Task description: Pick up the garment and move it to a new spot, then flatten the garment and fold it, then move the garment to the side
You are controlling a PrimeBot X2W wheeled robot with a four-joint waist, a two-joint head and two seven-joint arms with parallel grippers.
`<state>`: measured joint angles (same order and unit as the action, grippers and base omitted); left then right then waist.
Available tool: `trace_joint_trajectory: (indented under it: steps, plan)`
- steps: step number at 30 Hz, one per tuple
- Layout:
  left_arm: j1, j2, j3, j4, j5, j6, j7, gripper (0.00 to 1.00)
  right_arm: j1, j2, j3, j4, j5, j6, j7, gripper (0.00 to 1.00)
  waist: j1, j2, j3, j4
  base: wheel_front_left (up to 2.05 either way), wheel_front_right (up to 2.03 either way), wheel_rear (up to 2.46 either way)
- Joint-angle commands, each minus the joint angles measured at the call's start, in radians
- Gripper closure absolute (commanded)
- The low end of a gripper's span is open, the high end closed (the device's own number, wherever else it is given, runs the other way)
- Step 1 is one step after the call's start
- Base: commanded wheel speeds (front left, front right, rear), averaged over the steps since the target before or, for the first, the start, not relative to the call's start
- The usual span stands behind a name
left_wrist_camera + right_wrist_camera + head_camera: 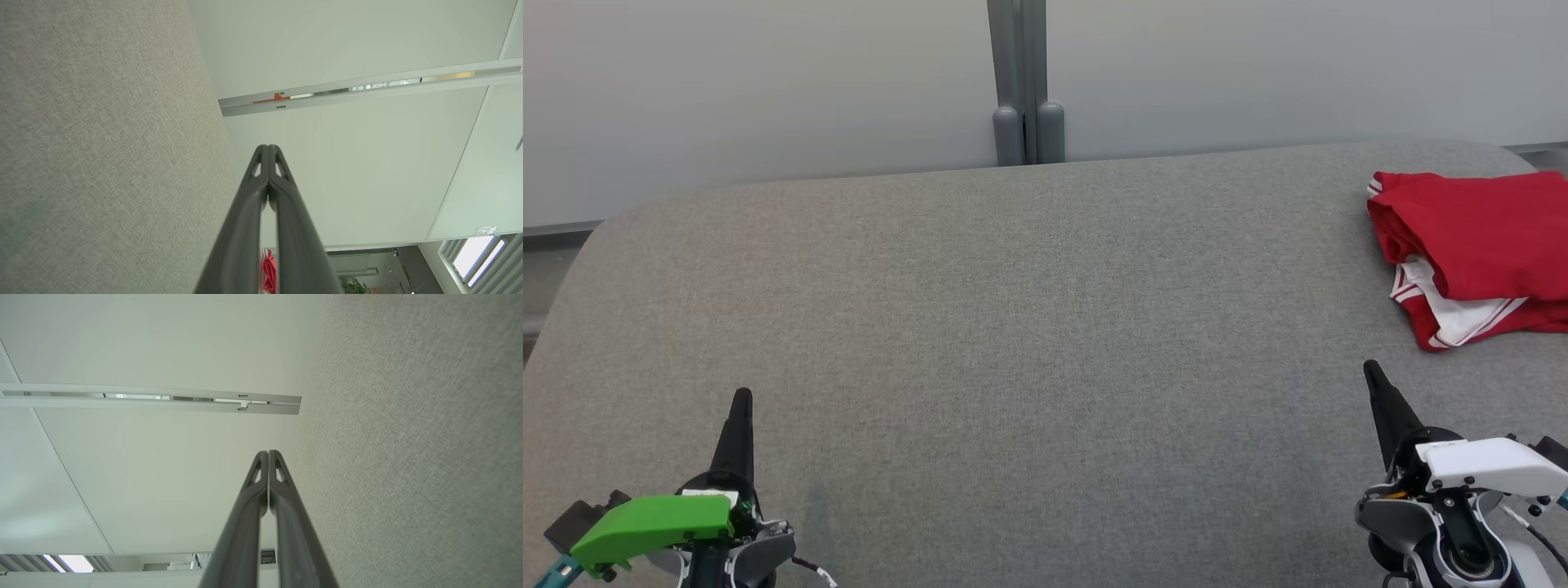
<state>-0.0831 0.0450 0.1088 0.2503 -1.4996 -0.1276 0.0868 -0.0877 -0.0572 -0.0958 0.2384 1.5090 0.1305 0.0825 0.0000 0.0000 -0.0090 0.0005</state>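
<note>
Lying bunched in a loose fold, the red fabric garment with white striped trim (1478, 237) sits ahead of the right gripper's fingertips and off to their right, near them but apart, and far across from the left gripper's fingers. It rests on the broad grey woven-fabric table top (1013, 327), close to that surface's far edge.

The right gripper (1372, 374), on a white-cased wrist, hangs low over the table with its dark fingers (245, 522) pointing forward and leaning slightly leftward. They are pressed together along their length, tips meeting, with nothing between them. The left gripper (741, 400), on a green-cased wrist, points straight ahead, its fingers (245, 228) likewise closed tip to tip and empty. Beyond both sets of fingertips stand pale wall panels (768, 82) split by a grey upright post (1027, 82).
</note>
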Motion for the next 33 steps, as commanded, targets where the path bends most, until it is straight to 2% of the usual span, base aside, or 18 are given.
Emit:
trace_joint_trajectory:
  steps: [1,15,33]
  plan:
    - [-0.020,0.008,0.005,-0.005,-0.023,-0.005,0.005,1.00,-0.012,0.001,-0.005,0.002,0.019,0.000,0.006,1.00,0.0000,0.0000,0.001,0.000,0.00,0.00,0.00]
    - [-0.034,0.009,0.007,-0.006,-0.116,-0.006,0.030,1.00,-0.026,0.004,-0.017,0.007,0.109,0.000,0.032,1.00,0.0000,0.0000,0.012,0.000,0.00,0.00,0.00]
    - [-0.032,0.009,0.007,-0.006,-0.114,-0.006,0.031,1.00,-0.024,0.005,-0.018,0.007,0.108,0.000,0.032,1.00,0.0000,0.0000,0.012,-0.001,0.00,0.00,0.00]
